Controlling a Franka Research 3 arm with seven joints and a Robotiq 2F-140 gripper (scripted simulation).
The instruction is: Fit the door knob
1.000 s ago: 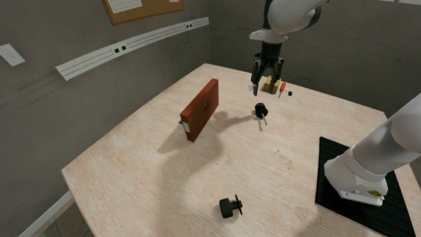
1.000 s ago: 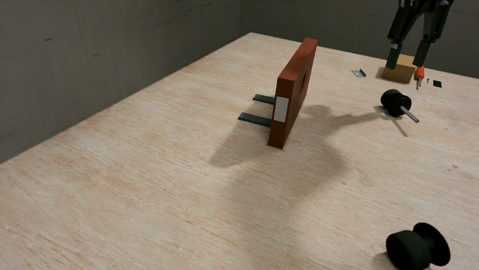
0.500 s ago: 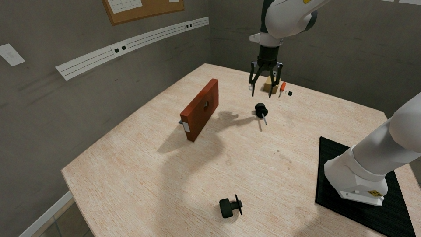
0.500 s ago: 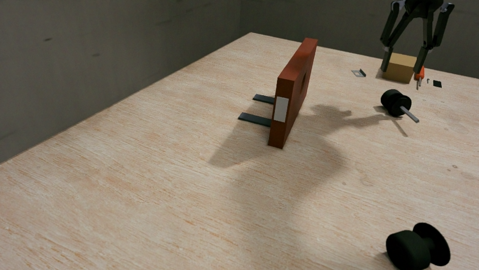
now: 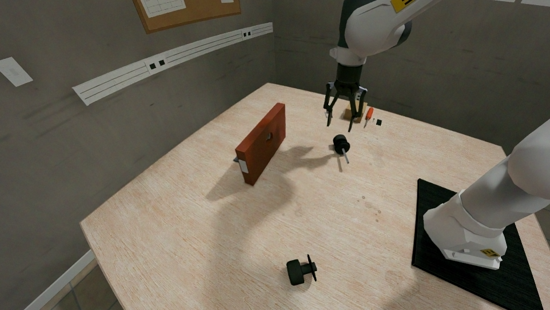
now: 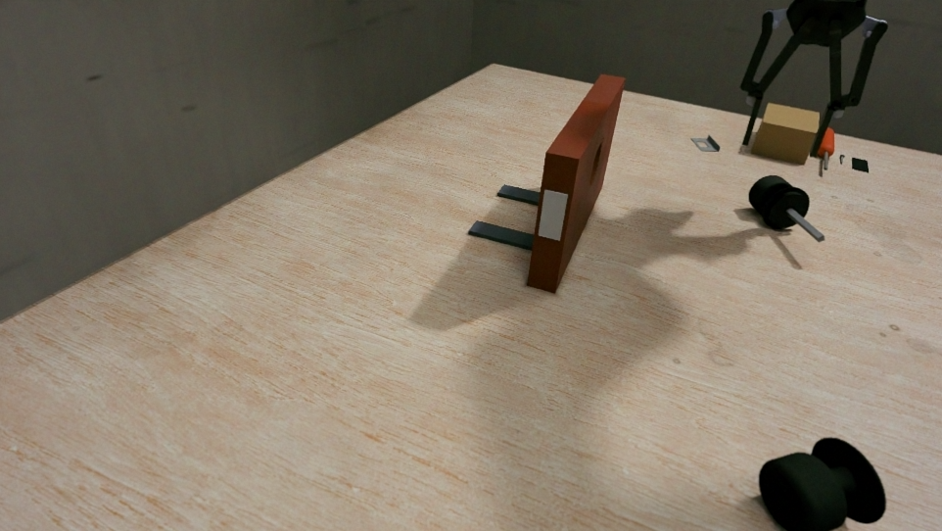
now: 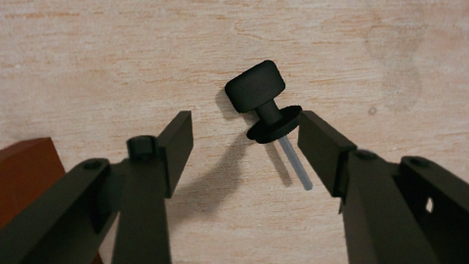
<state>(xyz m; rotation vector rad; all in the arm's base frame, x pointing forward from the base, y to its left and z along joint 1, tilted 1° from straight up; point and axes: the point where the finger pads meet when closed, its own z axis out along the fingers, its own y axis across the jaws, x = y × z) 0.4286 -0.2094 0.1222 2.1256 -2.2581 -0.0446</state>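
Note:
The door knob [image 5: 341, 143] [image 6: 777, 201] [image 7: 261, 100] is black with a round plate and a grey square spindle. It lies on its side on the table, right of the wood. The red-brown wood block [image 5: 261, 142] [image 6: 573, 177] [image 7: 24, 171] stands upright on edge, with the latch socket [image 5: 269, 135] [image 6: 596, 158] in its face. My gripper [image 5: 339, 124] [image 6: 784, 145] [image 7: 245, 128] is open and empty. It points down and hangs above the knob. In the wrist view the knob's plate lies near the right finger.
A second black knob [image 5: 300, 270] [image 6: 821, 488] without a spindle lies near the front edge. A cardboard box [image 5: 363, 108] [image 6: 787, 131], an orange screwdriver [image 5: 369, 114] [image 6: 824, 141], a small black square [image 5: 379, 122] [image 6: 859, 164] and a metal bracket [image 6: 706, 143] lie at the back. The robot base stands on a black mat [image 5: 434, 200].

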